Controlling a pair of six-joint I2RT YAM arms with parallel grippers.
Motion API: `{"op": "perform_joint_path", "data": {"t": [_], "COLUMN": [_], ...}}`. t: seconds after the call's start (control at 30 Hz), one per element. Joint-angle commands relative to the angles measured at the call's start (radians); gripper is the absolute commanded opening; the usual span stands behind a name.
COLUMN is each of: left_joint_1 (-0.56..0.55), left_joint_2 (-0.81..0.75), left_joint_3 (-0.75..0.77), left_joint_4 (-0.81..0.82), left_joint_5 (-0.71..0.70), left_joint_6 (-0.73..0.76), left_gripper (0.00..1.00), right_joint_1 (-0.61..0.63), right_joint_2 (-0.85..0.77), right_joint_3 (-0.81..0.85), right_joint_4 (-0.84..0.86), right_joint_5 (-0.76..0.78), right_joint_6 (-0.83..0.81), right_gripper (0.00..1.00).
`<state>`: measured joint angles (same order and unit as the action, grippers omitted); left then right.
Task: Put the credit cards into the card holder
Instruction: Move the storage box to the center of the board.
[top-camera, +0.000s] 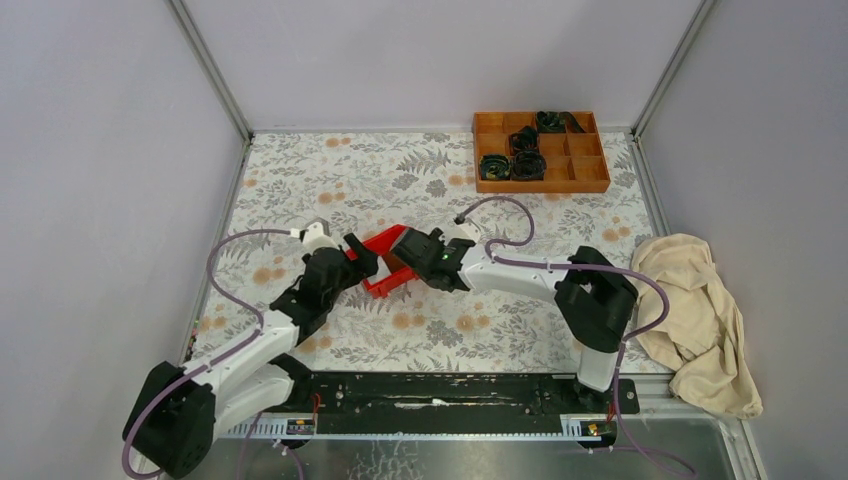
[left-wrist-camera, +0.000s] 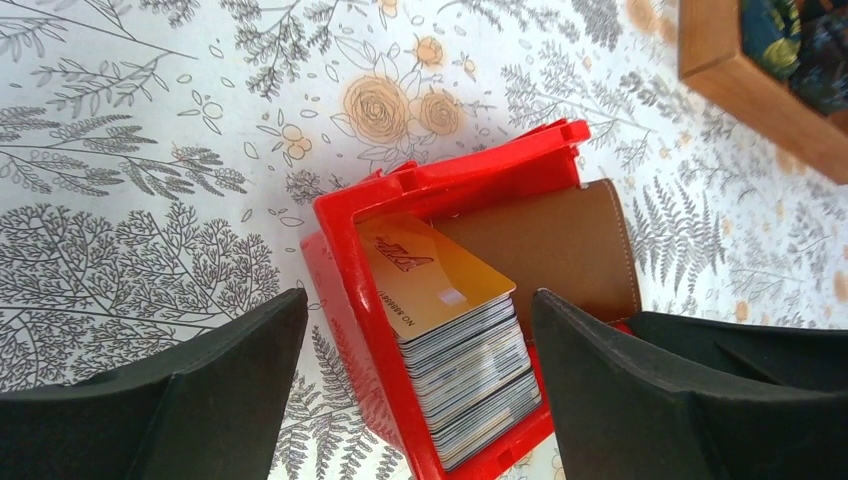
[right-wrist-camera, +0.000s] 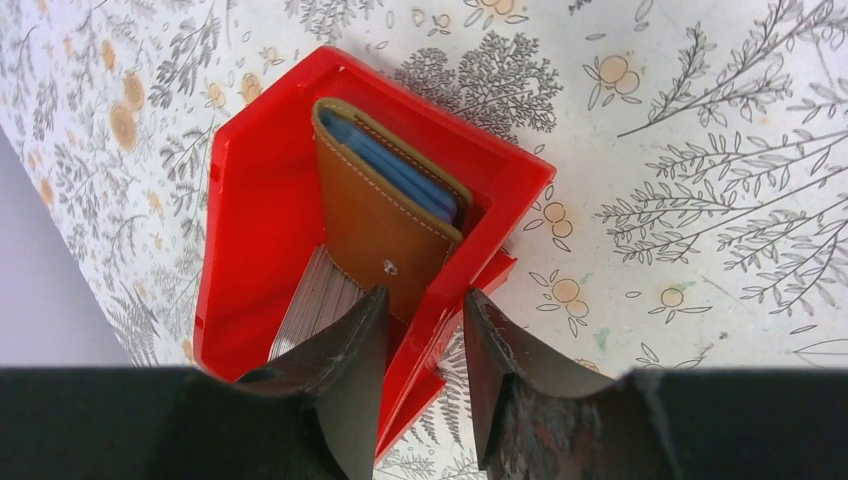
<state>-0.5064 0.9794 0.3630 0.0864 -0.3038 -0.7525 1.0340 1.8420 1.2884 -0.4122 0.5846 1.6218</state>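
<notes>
Red bin, mid-table: credit cards stacked inside, card holder alongside, folded. None loaded yet. L gripper spread wide; R gripper narrow, straddling holder/bin wall, grip unclear.

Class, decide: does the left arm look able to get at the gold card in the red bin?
Probably yes: the left gripper hangs open over the red bin, and the gold card lies uncovered on the stack.

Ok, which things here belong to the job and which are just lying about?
Job: stack of thin cards, gold-tan on top; brown leather folding wallet; red plastic bin holding both.
Lying about: orange wooden compartment tray; beige crumpled cloth.
</notes>
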Motion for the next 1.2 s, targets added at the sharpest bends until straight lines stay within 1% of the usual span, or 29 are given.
{"op": "perform_joint_path", "data": {"t": [0.0,0.1,0.13,0.27,0.3,0.33,0.43,0.47,0.53,0.6,0.67,0.8,0.83,0.87,0.93,1.07,1.17], "left_joint_1": [-0.011,-0.015,-0.015,-0.015,-0.017,-0.017,-0.016,-0.017,-0.018,-0.018,-0.018,-0.018,-0.018,-0.018,-0.018,-0.019,-0.018], "left_joint_2": [-0.083,-0.124,-0.14,-0.211,-0.232,-0.252,-0.296,-0.304,-0.309,-0.305,-0.293,-0.273,-0.273,-0.27,-0.264,-0.227,-0.209], "left_joint_3": [-0.04,-0.055,-0.061,-0.086,-0.097,-0.107,-0.134,-0.142,-0.159,-0.174,-0.182,-0.208,-0.22,-0.229,-0.242,-0.248,-0.249], "left_joint_4": [0.087,0.086,0.079,0.048,0.043,0.041,0.041,0.049,0.073,0.098,0.112,0.147,0.158,0.17,0.19,0.224,0.237], "left_joint_5": [-0.096,-0.112,-0.116,-0.153,-0.161,-0.17,-0.195,-0.198,-0.205,-0.21,-0.217,-0.225,-0.228,-0.23,-0.239,-0.254,-0.266], "left_joint_6": [-0.035,-0.04,-0.044,-0.077,-0.088,-0.099,-0.119,-0.121,-0.123,-0.124,-0.13,-0.15,-0.161,-0.166,-0.177,-0.175,-0.17], "left_gripper": [0.89,0.89,0.89,0.89,0.89,0.89,0.89,0.89,0.89,0.9,0.9,0.9,0.9,0.9,0.9,0.89,0.89], "right_joint_1": [-0.003,-0.002,-0.002,-0.002,-0.002,-0.003,-0.005,-0.006,-0.02,-0.051,-0.112,-0.217,-0.235,-0.251,-0.272,-0.296,-0.312], "right_joint_2": [-0.105,-0.152,-0.168,-0.239,-0.252,-0.264,-0.292,-0.294,-0.289,-0.285,-0.285,-0.253,-0.237,-0.218,-0.186,-0.097,-0.045], "right_joint_3": [-0.031,-0.068,-0.084,-0.136,-0.148,-0.158,-0.184,-0.18,-0.161,-0.149,-0.165,-0.195,-0.199,-0.202,-0.202,-0.188,-0.168], "right_joint_4": [0.082,0.145,0.173,0.245,0.259,0.278,0.398,0.409,0.415,0.416,0.439,0.485,0.501,0.517,0.55,0.606,0.626], "right_joint_5": [0.031,0.023,0.019,0.057,0.083,0.11,0.132,0.151,0.146,0.09,-0.01,-0.257,-0.342,-0.379,-0.507,-0.645,-0.712], "right_joint_6": [-0.205,-0.325,-0.377,-0.597,-0.652,-0.722,-0.953,-0.993,-1.083,-1.138,-1.159,-1.17,-1.175,-1.178,-1.185,-1.177,-1.157], "right_gripper": [0.41,0.42,0.46,0.82,0.89,0.93,0.95,0.95,0.91,0.88,0.87,0.88,0.88,0.89,0.91,0.92,0.92]}}
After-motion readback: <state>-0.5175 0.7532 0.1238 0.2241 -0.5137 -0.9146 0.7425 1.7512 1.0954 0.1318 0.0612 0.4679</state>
